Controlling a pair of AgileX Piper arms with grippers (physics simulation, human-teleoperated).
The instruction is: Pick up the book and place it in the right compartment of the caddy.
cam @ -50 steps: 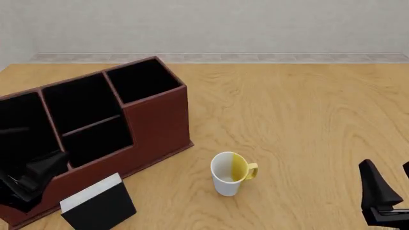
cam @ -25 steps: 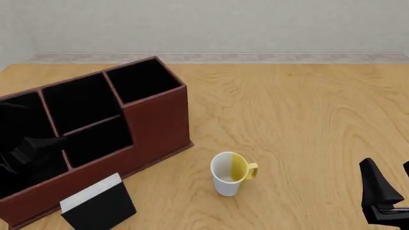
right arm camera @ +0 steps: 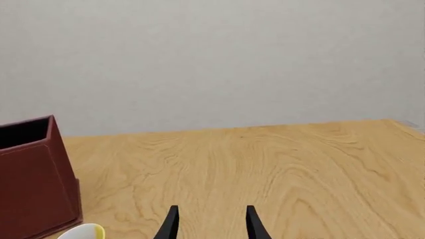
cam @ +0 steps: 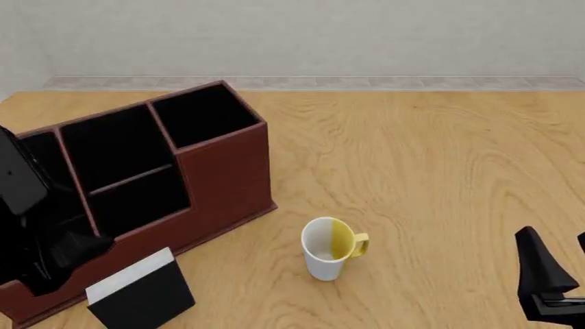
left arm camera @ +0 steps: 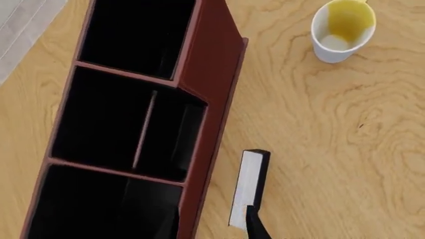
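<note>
The black book [cam: 139,293] stands on edge in front of the caddy [cam: 224,171], white page edges up; the left wrist view shows it from above [left arm camera: 250,185]. The caddy's right compartment [cam: 203,113] is the small square cell at its far right end [left arm camera: 139,35]. My left gripper [cam: 75,251] hangs over the caddy's left front corner, just above and left of the book. One fingertip [left arm camera: 256,226] shows beside the book; the other is lost against the black interior. It holds nothing. My right gripper [cam: 559,266] is open and empty [right arm camera: 211,225] at the near right.
A white mug with a yellow inside [cam: 329,248] stands right of the book, in front of the caddy's right end; it also shows in the left wrist view [left arm camera: 342,30]. The caddy's middle cell [cam: 128,171] has an upright divider between its front and back. Bare wooden table [cam: 439,171] lies to the right.
The left arm rose over the caddy's left cell, then swung its gripper down toward the front wall near the book. The book, mug and right arm have not moved.
</note>
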